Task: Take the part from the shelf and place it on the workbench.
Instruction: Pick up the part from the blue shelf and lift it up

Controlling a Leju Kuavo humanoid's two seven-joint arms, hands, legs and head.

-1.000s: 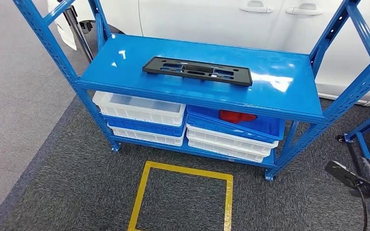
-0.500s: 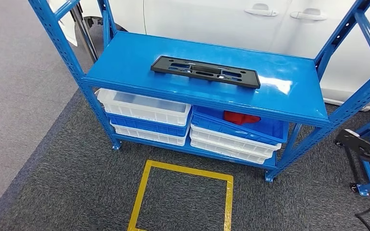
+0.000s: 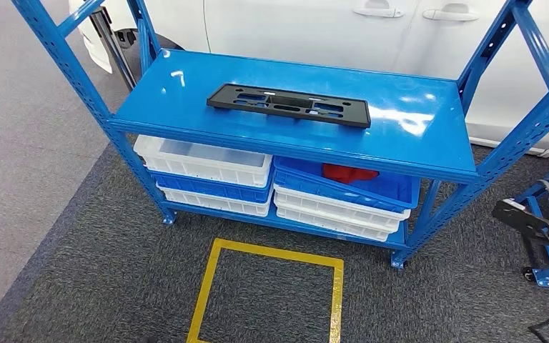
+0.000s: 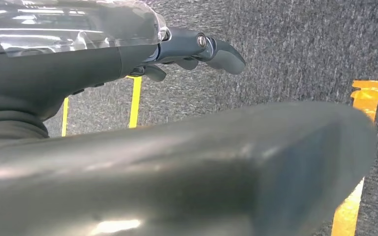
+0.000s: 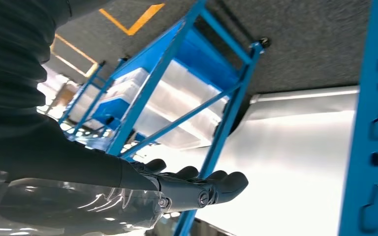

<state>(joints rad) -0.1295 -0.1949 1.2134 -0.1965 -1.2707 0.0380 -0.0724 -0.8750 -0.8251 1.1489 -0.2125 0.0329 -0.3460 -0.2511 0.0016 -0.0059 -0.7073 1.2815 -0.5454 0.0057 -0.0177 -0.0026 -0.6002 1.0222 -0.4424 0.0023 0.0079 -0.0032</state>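
Right hand (image 5: 197, 189): fingers stretched out and lying together, nothing held, released. In the head view it sits at the right edge of the frame, low beside the shelf (image 3: 414, 153), with a cable trailing under it. Its wrist view looks past the fingers to a blue shelf upright and bins behind.

Left hand (image 4: 197, 49): fingers extended over grey carpet (image 4: 285, 49), nothing in them, released. Yellow floor tape (image 4: 136, 101) lies beneath it.

Part (image 3: 289, 105): long flat black plate with cut-outs, lying flat on the shelf's top board, about mid-width, midway between the back edge and the front, its long side along the board. Well apart from both hands.

Below the top board: white bins (image 3: 204, 163) and blue bins (image 3: 372, 189) stacked, a red item (image 3: 350, 172) in the right blue one. White car (image 3: 307, 28) behind the shelf. Yellow taped square (image 3: 268, 293) on the carpet in front
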